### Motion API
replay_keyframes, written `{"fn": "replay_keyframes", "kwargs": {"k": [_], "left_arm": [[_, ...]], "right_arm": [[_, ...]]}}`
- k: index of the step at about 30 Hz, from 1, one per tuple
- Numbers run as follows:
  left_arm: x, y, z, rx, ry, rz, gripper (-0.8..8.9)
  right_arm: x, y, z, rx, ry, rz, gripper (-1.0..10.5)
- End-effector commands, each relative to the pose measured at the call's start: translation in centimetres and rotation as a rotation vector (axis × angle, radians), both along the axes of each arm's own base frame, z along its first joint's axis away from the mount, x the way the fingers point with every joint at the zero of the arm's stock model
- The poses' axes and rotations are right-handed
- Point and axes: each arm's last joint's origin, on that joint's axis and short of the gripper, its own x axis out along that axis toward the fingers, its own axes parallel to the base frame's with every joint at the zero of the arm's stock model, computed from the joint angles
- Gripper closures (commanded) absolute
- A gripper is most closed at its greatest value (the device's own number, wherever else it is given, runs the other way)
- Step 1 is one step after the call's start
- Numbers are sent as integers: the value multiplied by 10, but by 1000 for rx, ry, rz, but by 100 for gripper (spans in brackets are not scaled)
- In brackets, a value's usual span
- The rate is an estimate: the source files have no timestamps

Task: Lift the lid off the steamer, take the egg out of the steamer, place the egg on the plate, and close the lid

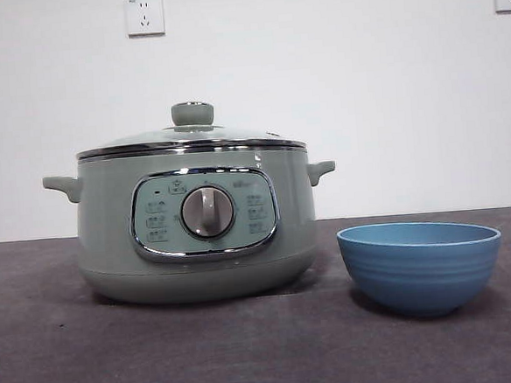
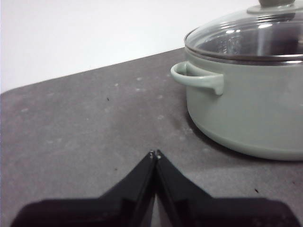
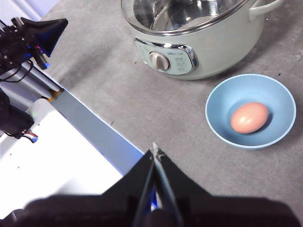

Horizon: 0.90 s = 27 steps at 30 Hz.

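The pale green steamer (image 1: 197, 239) stands on the grey table with the glass lid (image 1: 190, 136) seated on its rim. The blue bowl that serves as the plate (image 1: 421, 267) stands to its right. In the right wrist view a brown egg (image 3: 249, 117) lies inside the plate (image 3: 218, 124), beside the steamer (image 3: 213, 52) and its lid (image 3: 180, 14). My left gripper (image 2: 155, 153) is shut and empty above bare table, apart from the steamer's side handle (image 2: 199, 78). My right gripper (image 3: 155, 151) is shut and empty, high near the table's front edge. Neither gripper shows in the front view.
The table's front edge (image 3: 94, 127) runs as a blue strip with a white surface beyond it. The other arm's black gripper (image 3: 42, 33) shows in the right wrist view, far from the steamer. Two wall outlets (image 1: 145, 15) hang behind.
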Motion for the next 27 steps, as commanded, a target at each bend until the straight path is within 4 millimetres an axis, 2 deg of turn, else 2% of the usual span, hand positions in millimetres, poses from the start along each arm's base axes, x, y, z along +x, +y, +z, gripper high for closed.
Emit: {"fn": "replay_keyframes", "kwargs": {"k": [1,27], "left_arm": [[0,0,-5,-30,15,10,817],[0,0,-5,-32,24,8,817]], "right_arm": [[0,0,0,4,1,-2,947],[-1,0,1,-12,-31,13,946]]}}
